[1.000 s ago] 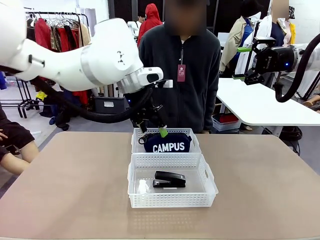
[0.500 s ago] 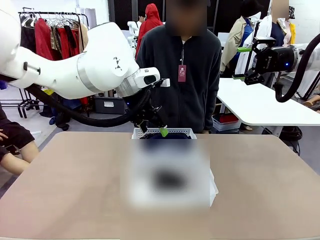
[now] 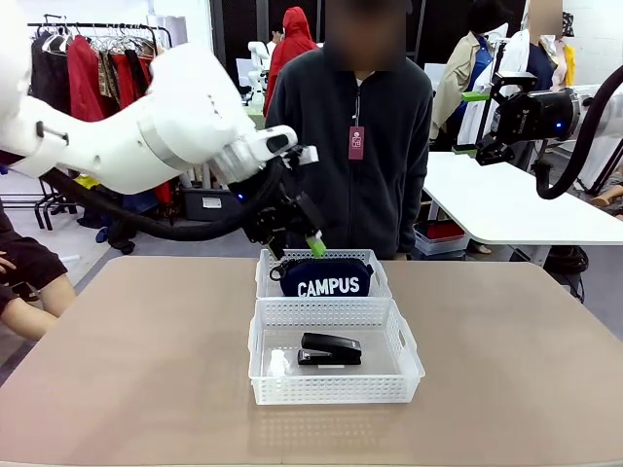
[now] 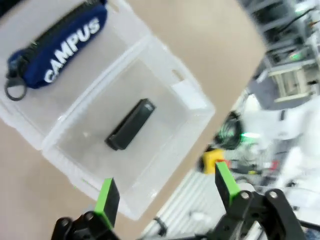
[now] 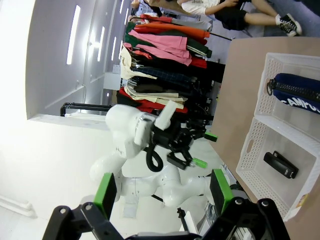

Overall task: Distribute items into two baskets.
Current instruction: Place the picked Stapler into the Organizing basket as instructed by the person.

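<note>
Two white lattice baskets stand end to end mid-table. The near basket [image 3: 336,394] holds the black stapler [image 3: 330,348]. In the far basket [image 3: 264,280] lies the navy "CAMPUS" pouch [image 3: 326,280]. My left gripper [image 3: 295,236] hangs open and empty high above the baskets' left side. Its wrist view looks down past open green fingertips [image 4: 108,197] at the pouch [image 4: 57,47] and the stapler [image 4: 130,125]. My right gripper [image 3: 471,124] is open and empty, held high at the right, off the table. The right wrist view shows both baskets, the pouch [image 5: 299,92] and the stapler [image 5: 280,165] from afar.
A person in a dark fleece [image 3: 355,146] stands at the table's far edge, right behind the far basket. The brown tabletop [image 3: 127,360] spreads bare to both sides of the baskets. A white table [image 3: 506,204] stands behind at the right, and clothes racks at the back left.
My left gripper has lifted a little, still open. The pouch, stapler and right arm have stayed put.
</note>
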`<state>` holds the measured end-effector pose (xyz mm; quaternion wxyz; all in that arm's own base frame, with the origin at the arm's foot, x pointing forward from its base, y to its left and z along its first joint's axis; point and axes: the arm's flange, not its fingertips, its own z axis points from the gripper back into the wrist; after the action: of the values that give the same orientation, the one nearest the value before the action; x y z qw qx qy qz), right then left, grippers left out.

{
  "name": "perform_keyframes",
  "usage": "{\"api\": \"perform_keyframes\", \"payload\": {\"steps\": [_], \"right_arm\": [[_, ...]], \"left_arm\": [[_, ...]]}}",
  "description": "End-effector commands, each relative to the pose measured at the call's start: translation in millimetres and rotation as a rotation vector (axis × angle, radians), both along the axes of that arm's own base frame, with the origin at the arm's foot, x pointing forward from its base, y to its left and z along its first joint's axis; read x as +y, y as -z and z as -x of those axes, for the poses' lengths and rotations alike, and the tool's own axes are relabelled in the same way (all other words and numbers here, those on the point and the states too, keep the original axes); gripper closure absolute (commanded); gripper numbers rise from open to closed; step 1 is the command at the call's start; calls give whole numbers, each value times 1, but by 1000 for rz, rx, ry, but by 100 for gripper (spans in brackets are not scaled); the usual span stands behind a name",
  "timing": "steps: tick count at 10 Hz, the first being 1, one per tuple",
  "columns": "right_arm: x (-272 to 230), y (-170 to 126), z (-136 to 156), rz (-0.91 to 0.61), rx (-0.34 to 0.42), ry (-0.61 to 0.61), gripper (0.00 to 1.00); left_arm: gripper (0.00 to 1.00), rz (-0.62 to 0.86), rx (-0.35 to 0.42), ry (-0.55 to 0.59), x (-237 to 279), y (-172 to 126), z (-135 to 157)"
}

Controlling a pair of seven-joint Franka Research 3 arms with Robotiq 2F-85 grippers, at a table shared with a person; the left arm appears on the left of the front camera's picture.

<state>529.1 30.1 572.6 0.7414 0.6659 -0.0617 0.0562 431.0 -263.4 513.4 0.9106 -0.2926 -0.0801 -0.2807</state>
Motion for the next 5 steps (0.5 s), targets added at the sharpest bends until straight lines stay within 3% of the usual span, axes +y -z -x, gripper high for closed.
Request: {"api": "perform_keyframes", "payload": {"steps": [1, 2, 5], "right_arm": [[0, -2, 1, -4, -4, 1, 0], [0, -2, 1, -4, -4, 1, 0], [0, -2, 1, -4, -4, 1, 0]], "left_arm": [[0, 213, 85, -151, 38, -16, -4], [0, 276, 107, -198, 61, -24, -11], [0, 664, 192, -287, 139, -37, -23]]}}
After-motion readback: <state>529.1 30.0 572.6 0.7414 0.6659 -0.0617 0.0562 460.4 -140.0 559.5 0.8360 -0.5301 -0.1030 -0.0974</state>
